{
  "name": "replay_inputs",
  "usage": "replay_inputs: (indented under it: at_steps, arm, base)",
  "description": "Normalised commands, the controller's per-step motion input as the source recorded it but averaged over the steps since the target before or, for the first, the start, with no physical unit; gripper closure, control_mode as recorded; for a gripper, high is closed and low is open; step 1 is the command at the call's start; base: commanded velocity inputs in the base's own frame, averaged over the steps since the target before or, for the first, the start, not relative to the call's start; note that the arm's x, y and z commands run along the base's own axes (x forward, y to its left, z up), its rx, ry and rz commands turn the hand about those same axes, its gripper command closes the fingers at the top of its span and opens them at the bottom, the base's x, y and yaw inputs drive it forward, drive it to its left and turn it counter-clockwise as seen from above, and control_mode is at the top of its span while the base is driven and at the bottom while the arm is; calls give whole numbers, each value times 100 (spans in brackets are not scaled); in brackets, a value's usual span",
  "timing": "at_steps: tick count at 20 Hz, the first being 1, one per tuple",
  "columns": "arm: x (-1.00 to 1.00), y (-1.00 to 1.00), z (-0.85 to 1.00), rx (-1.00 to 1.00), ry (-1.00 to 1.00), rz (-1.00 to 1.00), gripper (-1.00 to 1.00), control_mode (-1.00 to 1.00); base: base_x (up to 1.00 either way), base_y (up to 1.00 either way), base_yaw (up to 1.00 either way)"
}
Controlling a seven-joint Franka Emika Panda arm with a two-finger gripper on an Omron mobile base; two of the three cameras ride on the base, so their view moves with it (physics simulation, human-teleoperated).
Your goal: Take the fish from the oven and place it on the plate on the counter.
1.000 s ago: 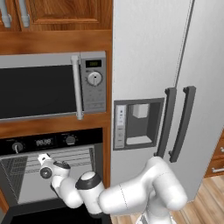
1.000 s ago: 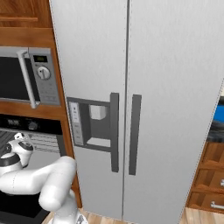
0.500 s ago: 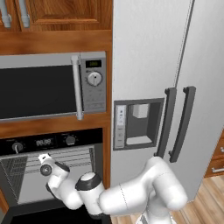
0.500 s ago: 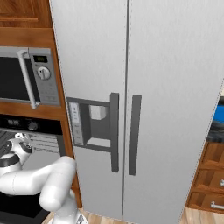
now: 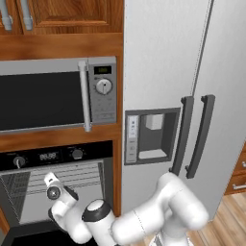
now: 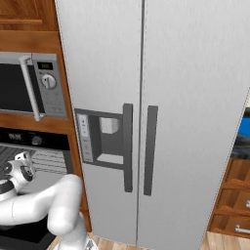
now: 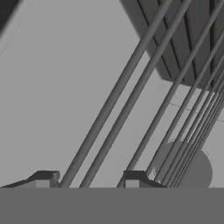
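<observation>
Moved: hand lower in the oven (image 5: 57, 180) mouth than before.
Gripper (image 7: 89, 179): jaws apart, nothing between.
Room: rack (image 7: 144, 94) wires just ahead.

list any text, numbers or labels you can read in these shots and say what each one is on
None can be read outright.
Oven display: light digits on black, too blurred to read.
Microwave display: greenish characters, too small to read.
Fridge dispenser button strip: small marks, illegible.
Oven knobs and microwave dial: no readable markings.
</observation>
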Motion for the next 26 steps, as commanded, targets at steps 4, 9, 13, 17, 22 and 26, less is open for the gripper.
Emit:
replay_inputs:
  at_steps: [4, 9, 13, 17, 22, 26]
  arm:
    - [-60, 0, -21, 4, 0, 1, 100, -100]
    - [-58, 0, -20, 4, 0, 1, 100, -100]
    - [-73, 0, -31, 4, 2, 0, 100, -100]
    - [-77, 0, -33, 5, 4, 0, 100, -100]
    - [-74, 0, -31, 4, 5, 0, 100, -100]
    - [-76, 0, -34, 4, 4, 0, 100, -100]
  base:
    - [0, 0, 0]
    - [0, 0, 0]
    - [0, 0, 0]
    - [0, 0, 0]
    - [0, 0, 0]
    - [0, 0, 0]
